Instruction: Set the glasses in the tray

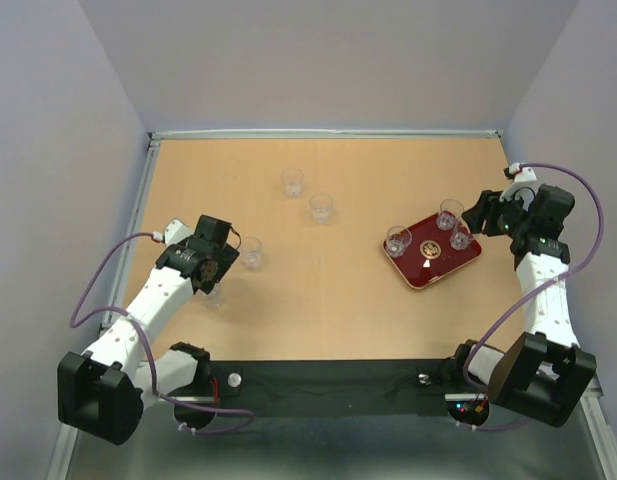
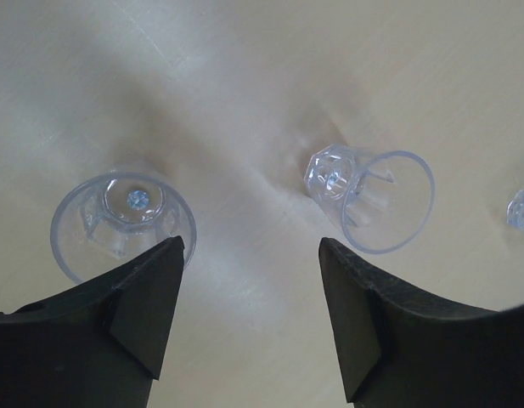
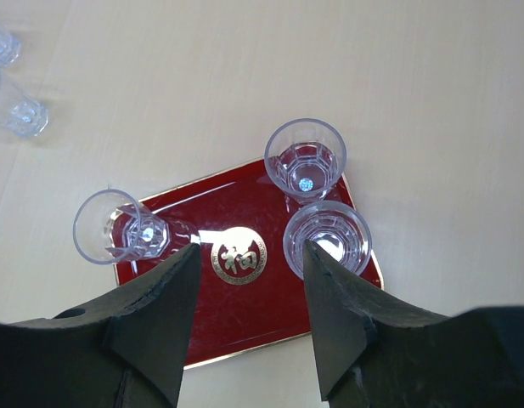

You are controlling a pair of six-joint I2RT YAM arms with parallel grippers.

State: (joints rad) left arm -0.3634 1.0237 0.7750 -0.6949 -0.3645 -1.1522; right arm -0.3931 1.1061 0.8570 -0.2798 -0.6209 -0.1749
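The dark red tray (image 1: 434, 270) (image 3: 212, 204) lies at the right with three clear glasses on it (image 1: 398, 240) (image 1: 449, 213) (image 1: 461, 237). My right gripper (image 1: 484, 216) (image 3: 250, 253) hovers open at the tray's back right corner; a glass (image 3: 328, 238) shows just beyond its right finger, with nothing between the fingers. Loose glasses stand on the table (image 1: 292, 181) (image 1: 321, 207) (image 1: 251, 251) (image 1: 216, 295). My left gripper (image 1: 226, 268) (image 2: 251, 246) is open above bare table, between one glass (image 2: 123, 223) on its left and another (image 2: 372, 197) on its right.
The wooden table (image 1: 328, 300) is walled by grey panels at the back and both sides. A black strip (image 1: 328, 390) with the arm bases runs along the near edge. Two loose glasses (image 3: 24, 115) show far left in the right wrist view.
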